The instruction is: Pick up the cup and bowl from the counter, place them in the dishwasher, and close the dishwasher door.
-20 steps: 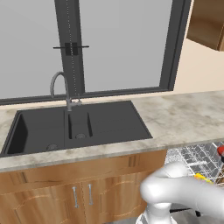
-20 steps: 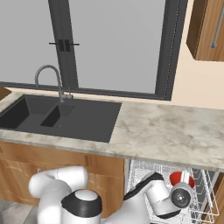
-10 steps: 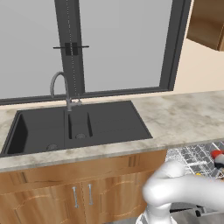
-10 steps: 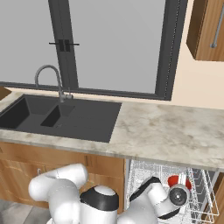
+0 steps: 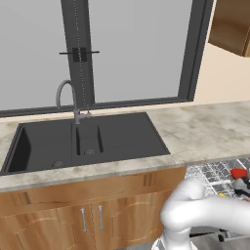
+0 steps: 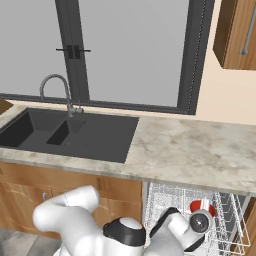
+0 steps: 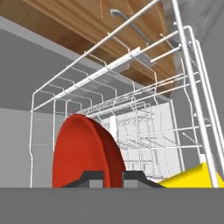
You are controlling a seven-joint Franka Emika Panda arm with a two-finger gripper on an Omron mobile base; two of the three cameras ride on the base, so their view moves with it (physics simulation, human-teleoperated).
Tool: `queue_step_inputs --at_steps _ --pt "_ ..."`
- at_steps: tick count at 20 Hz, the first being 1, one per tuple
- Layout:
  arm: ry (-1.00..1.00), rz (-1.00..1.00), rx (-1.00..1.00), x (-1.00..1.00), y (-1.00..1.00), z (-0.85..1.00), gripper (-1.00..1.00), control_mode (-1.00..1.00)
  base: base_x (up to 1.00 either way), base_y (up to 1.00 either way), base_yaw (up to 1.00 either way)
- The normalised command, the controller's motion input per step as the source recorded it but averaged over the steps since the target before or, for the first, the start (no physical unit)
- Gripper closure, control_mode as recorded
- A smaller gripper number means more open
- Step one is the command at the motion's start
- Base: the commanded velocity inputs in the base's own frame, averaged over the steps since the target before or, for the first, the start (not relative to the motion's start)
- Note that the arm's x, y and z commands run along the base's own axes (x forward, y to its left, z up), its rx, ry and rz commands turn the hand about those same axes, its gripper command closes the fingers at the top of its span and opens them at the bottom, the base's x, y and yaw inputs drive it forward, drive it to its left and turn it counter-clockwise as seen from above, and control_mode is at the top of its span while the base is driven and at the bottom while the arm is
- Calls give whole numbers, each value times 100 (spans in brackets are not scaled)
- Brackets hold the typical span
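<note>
The red bowl (image 7: 83,153) stands on edge inside the white wire rack (image 7: 131,57) of the open dishwasher. My gripper (image 7: 111,177) is shut on its rim, one dark fingertip (image 7: 89,177) on each side. The yellow cup (image 7: 192,177) lies in the rack just to the right of the gripper. From the base, the bowl (image 6: 202,206) shows red above my hand, low in the rack (image 6: 165,200) under the counter (image 6: 190,150). The bowl (image 5: 239,173) also peeks out at the far right over the rack (image 5: 215,173). The dishwasher door is out of view.
A black double sink (image 6: 70,132) with a curved faucet (image 6: 57,85) sits in the counter to the left of the dishwasher. Wooden cabinet doors (image 5: 93,219) are below it. My white arm (image 5: 205,210) reaches across in front of the rack.
The hand with the red bowl has shifted a little to the left in the rack, and the arm's elbow has swung to the right. The grip has not changed.
</note>
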Motion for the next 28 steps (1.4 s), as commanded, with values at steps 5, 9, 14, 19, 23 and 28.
queue_step_inputs --at_steps 5,9,14,19,23,28 --pt "1 0 0 25 0 -48 100 -100 0 0 0" --pt "1 0 0 20 -4 -50 100 -100 0 0 0" --pt "0 0 0 16 -11 -52 100 -100 0 0 0" --pt "3 0 0 10 -15 -71 -100 -100 0 0 0" --pt "0 0 -2 -24 -19 -61 -100 -100 0 0 0" --pt "-4 0 -4 -50 -21 -36 -100 -100 0 0 0"
